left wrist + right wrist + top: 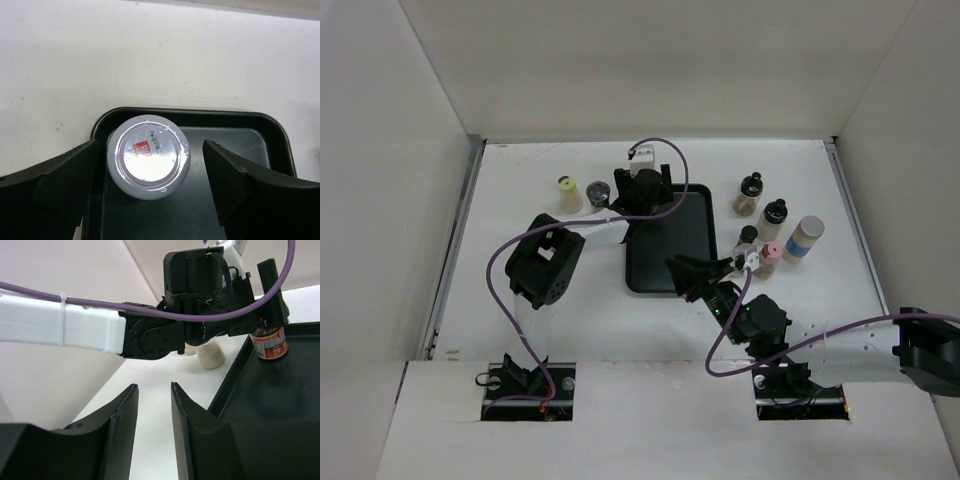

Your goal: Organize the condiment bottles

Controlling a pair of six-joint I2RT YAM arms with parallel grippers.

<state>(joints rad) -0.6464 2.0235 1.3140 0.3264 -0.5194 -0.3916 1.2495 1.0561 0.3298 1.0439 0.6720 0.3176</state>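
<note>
The tray (225, 116) looked like black plastic with a dull sheen, soft light catching its rounded rim; the bottle (148, 156) at its 10 o'clock corner carried a smooth, glossy lavender-grey cap with a shiny foil-like top and a small red paper sticker; the tabletop (150, 55) was matt white, faintly scuffed; the left gripper (150, 150) had matt black plastic jaws at 9 and 3 o'clock of that cap; the right gripper (153, 388) showed the same matt black jaws; the left arm's link (60, 332) was smooth white plastic; the purple cable (100, 303) had a smooth rubbery skin, held by a pale plastic tie (61, 305).
</note>
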